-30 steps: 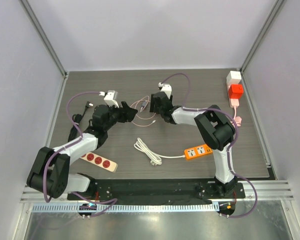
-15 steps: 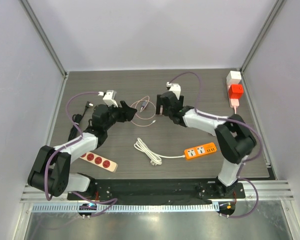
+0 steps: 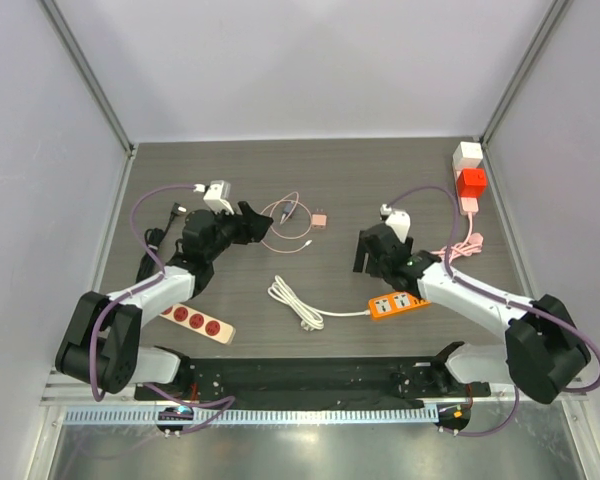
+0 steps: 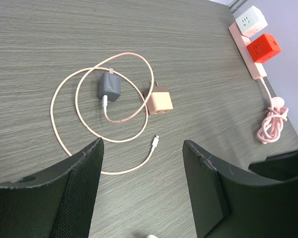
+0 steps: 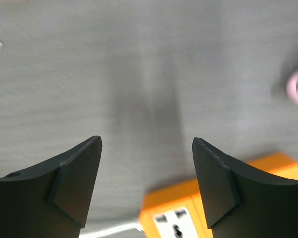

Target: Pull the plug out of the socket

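Note:
A grey plug (image 4: 109, 87) on a looped pink cable (image 4: 62, 121) lies on the table beside a small pink cube socket (image 4: 160, 100). The two are apart, with a strand of the cable between them. In the top view the grey plug (image 3: 293, 210) and the pink cube socket (image 3: 320, 219) sit mid-table. My left gripper (image 3: 250, 222) (image 4: 143, 148) hovers open just left of them, holding nothing. My right gripper (image 3: 363, 255) (image 5: 146, 144) is open and empty, well right of the cube, above the orange power strip (image 5: 223, 213).
The orange power strip (image 3: 398, 302) has a coiled white cord (image 3: 295, 303). A cream strip with red sockets (image 3: 197, 322) lies near left. A pink strip (image 3: 470, 203) with white and red cubes sits at the far right, its pink cord (image 3: 470, 245) bundled below.
My right arm has drawn back from the pink cube toward the near right, over the orange strip, leaving the cube on the table. The left arm has stayed put.

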{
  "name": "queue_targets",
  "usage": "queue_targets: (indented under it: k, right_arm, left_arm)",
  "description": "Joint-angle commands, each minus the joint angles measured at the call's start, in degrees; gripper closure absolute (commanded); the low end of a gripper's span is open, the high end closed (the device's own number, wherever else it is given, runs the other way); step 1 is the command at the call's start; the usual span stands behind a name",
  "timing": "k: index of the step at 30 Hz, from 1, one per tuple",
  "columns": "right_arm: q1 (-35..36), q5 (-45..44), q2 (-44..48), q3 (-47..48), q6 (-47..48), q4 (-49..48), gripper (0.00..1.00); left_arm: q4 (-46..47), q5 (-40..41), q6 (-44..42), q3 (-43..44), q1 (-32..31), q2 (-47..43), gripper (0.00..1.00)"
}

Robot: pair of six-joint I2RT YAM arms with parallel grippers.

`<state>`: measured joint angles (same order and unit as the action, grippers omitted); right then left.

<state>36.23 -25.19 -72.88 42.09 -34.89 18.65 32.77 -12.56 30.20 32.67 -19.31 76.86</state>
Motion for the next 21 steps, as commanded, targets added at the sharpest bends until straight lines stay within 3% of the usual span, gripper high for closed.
queue_targets:
  k: [1, 2, 3, 6, 14, 16, 18, 21]
  right_arm:
    - [-0.1, 2.34, 3.79, -4.2, -5.53, 4.11, 0.22]
    - [-0.1, 3.56, 4.41, -5.16, -6.14, 4.2, 0.24]
    - [0.42, 4.09, 5.81, -5.35, -6.59, 4.46, 0.36]
    - [4.53, 2.35, 8.62, -5.79, -8.25, 5.25, 0.5]
    - [10.35, 1.11, 3.81, -1.66, -8.43, 7.8, 0.51]
    - [10.44, 1.81, 2.31, -2.0, -10.96, 7.28, 0.55]
    - [10.44, 1.29, 1.69, -4.11, -12.91, 5.88, 0.71]
    - [10.44, 0.41, 0.99, -5.17, -14.84, 4.38, 0.75]
  left_arm:
    - [3.52, -0.89, 0.92, 0.12, 0.5, 0.04, 0.34]
    - [3.87, -1.06, 1.09, 0.12, 0.5, 0.39, 0.34]
    - [4.05, -1.33, 1.44, 0.12, 0.5, 0.83, 0.34]
    - [5.63, -2.03, 3.11, 0.21, 0.5, 2.41, 0.34]
    - [7.3, -3.62, 4.52, 0.56, 0.59, 4.7, 0.35]
    - [7.13, -3.44, 4.43, 0.56, 0.59, 4.35, 0.35]
    - [7.13, -3.53, 4.35, 0.56, 0.68, 4.18, 0.35]
    - [7.04, -3.62, 4.35, 0.47, 0.68, 4.17, 0.35]
